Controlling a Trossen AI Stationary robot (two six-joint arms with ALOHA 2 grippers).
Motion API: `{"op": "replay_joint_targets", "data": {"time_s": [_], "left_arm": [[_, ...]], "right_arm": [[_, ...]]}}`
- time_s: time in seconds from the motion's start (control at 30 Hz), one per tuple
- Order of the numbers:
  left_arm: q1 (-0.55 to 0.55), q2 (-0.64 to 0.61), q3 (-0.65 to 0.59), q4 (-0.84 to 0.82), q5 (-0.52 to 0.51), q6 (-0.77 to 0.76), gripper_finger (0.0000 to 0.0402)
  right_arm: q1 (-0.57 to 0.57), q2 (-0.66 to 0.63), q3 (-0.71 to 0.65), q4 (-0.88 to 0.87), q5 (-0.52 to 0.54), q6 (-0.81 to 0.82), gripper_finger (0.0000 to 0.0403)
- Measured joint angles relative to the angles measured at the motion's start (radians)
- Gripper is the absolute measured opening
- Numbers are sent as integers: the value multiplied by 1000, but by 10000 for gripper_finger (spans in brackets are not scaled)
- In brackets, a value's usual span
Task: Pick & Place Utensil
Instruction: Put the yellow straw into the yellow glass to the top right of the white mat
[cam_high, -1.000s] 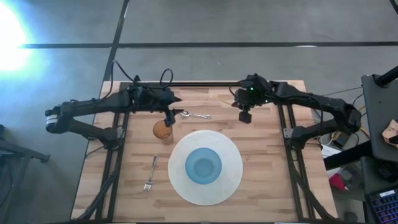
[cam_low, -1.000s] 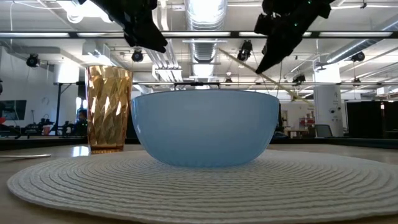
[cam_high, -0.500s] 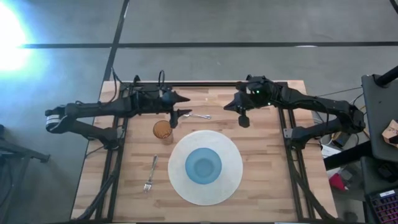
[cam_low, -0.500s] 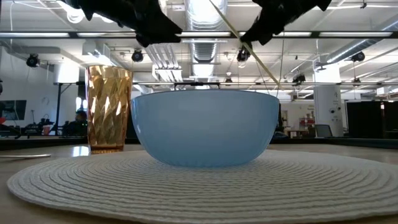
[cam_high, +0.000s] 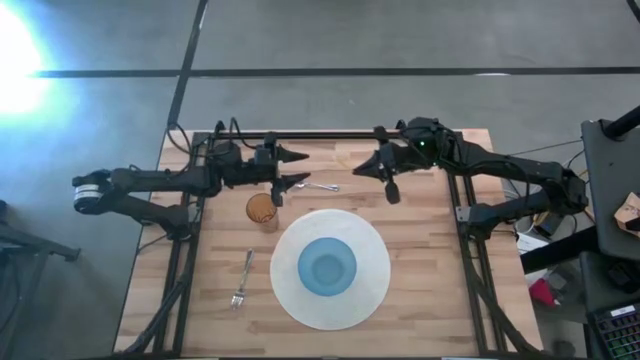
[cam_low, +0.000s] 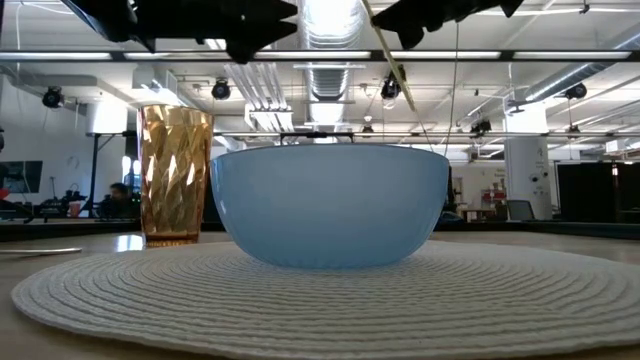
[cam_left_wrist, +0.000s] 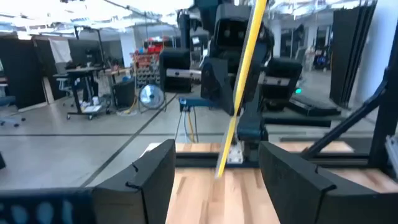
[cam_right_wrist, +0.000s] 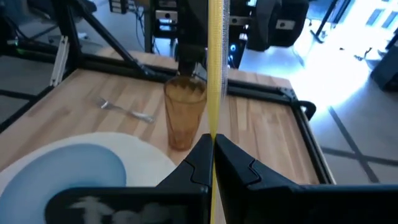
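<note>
My right gripper (cam_high: 372, 168) is shut on a thin yellow stick (cam_right_wrist: 215, 74), high over the far middle of the table. The stick's free end (cam_low: 403, 82) hangs in the air beyond the blue bowl (cam_low: 330, 205). My left gripper (cam_high: 296, 170) is open and empty. It lies level, pointing toward the right gripper, above the amber cup (cam_high: 262, 210). In the left wrist view its fingers frame the stick (cam_left_wrist: 239, 87) farther off. A spoon (cam_high: 320, 186) lies flat on the wood between the grippers, and a fork (cam_high: 240, 280) lies left of the white round mat (cam_high: 375, 290). My right gripper pinches the yellow stick (cam_right_wrist: 214, 140) between its two fingers (cam_right_wrist: 198, 163). The stick runs on past the fingertips, steeply slanted, with its lower end (cam_left_wrist: 219, 169) free. It is lifted clear of the table.
The blue bowl (cam_high: 327, 266) sits in the middle of the white round mat. The amber cup stands upright on the wood just beyond the mat's far left rim. Bare wood lies right of the mat (cam_high: 425, 250). Black frame rails run along the table's edges (cam_high: 460, 220).
Both grippers have risen and tipped from pointing down toward level, so they now face each other. The left one has lifted away from the cup. The yellow stick has gone up with the right gripper and turned steeper, its lower end now higher, beyond the bowl.
</note>
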Motion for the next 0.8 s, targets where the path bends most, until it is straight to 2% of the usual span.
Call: {"op": "replay_joint_targets", "data": {"time_s": [0.17, 0.8], "left_arm": [[0, 4, 5, 51, 16, -8, 225], [0, 5, 6, 73, 62, -32, 225]], "right_arm": [[4, 26, 0, 75, -43, 32, 8], [23, 250, 4, 329, -52, 119, 8]]}}
